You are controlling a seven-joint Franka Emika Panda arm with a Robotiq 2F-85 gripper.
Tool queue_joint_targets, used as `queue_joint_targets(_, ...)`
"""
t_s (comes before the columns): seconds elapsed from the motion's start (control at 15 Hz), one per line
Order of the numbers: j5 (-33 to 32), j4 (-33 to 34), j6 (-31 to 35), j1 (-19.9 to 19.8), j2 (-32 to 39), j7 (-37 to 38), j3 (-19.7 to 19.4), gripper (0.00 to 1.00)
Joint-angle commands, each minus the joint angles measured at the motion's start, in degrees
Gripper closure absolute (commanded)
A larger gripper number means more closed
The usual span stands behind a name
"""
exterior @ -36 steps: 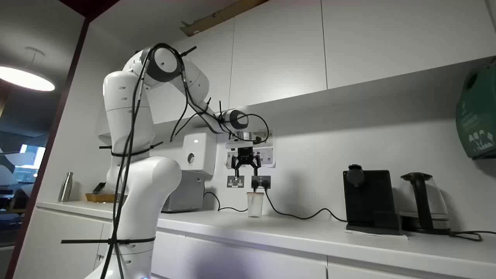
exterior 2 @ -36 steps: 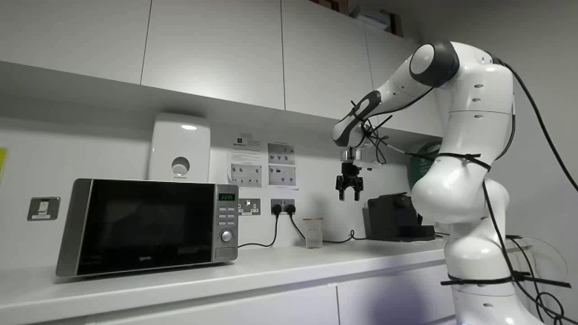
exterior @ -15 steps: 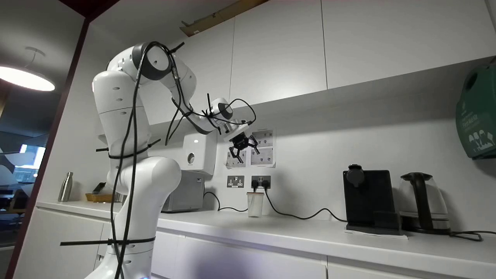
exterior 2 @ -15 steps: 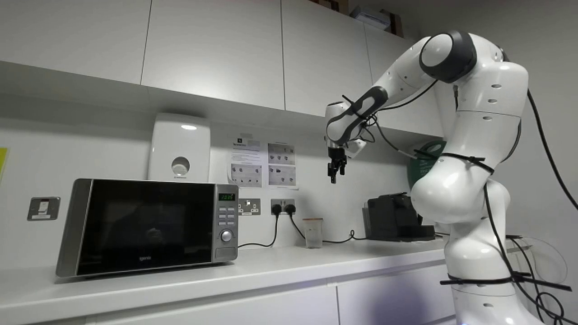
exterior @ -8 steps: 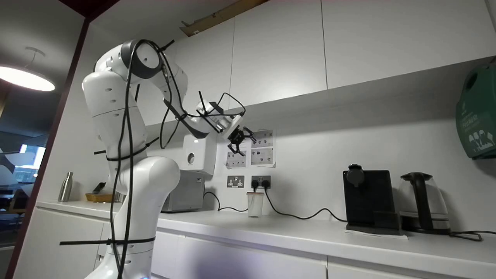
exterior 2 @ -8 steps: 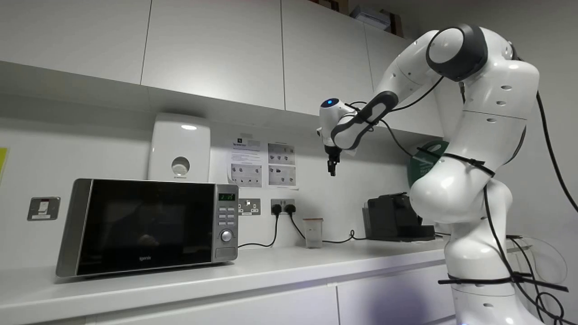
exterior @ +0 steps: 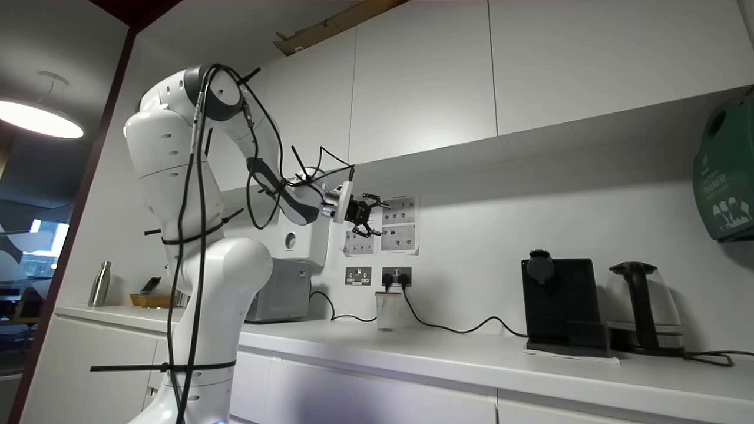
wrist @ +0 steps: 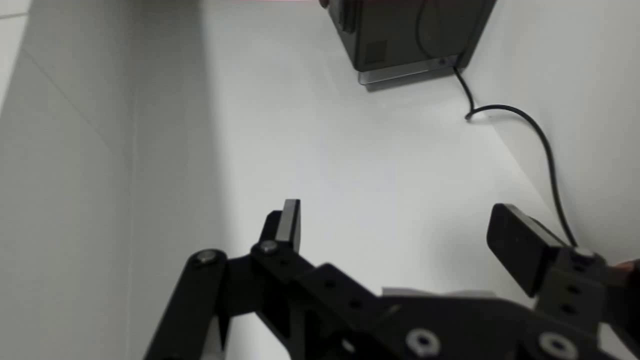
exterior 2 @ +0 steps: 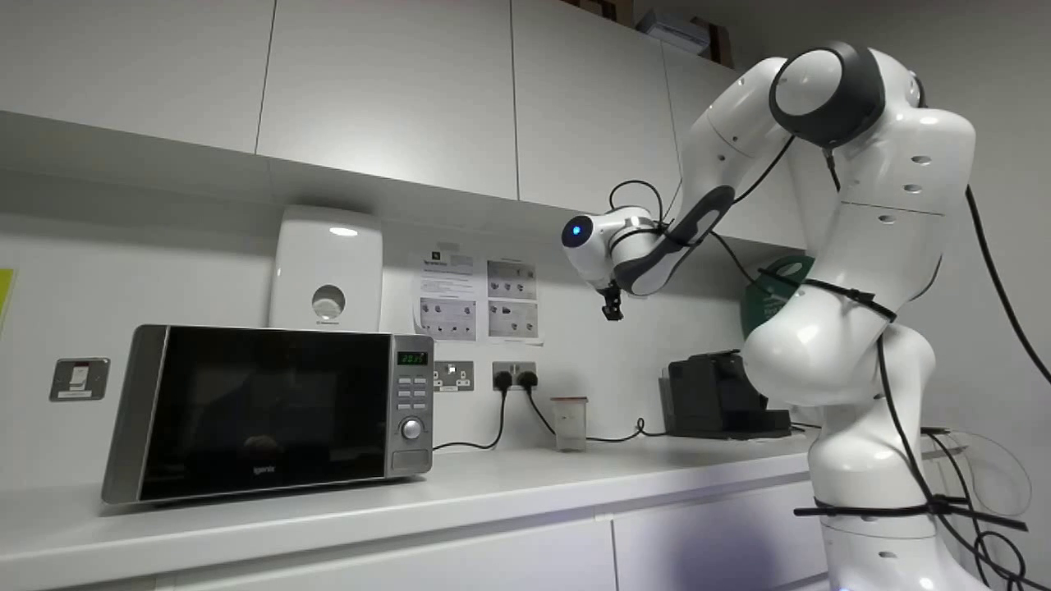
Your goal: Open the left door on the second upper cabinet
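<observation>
White upper cabinets (exterior 2: 386,90) overhang the counter's (exterior 2: 493,476) back edge, doors in sight flush; which is the left door, I cannot tell. From the black machine (exterior: 559,300) near that edge, open room runs to the gripper (exterior: 383,219), spread wide.

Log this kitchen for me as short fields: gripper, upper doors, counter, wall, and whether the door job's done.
Gripper: open, holding nothing, touching no door
Upper doors: shut, all that show
Counter: microwave, cup, coffee machine, kettle
Wall: dispenser, printed sheets, two plugs in a socket
Door job: not done yet
</observation>
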Motion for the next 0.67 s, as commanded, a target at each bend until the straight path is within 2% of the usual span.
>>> queue_joint_targets(0.0, -11.2, -0.9, -10.9, 2.9, 1.3, 10.3, 1.0, 0.0)
queue_joint_targets(0.27, -16.7, -1.8, -23.1, 7.8, 3.2, 15.7, 0.2, 0.0)
queue_joint_targets(0.6, -20.8, -1.3, -33.5, 11.8, 5.0, 26.0, -1.0, 0.0)
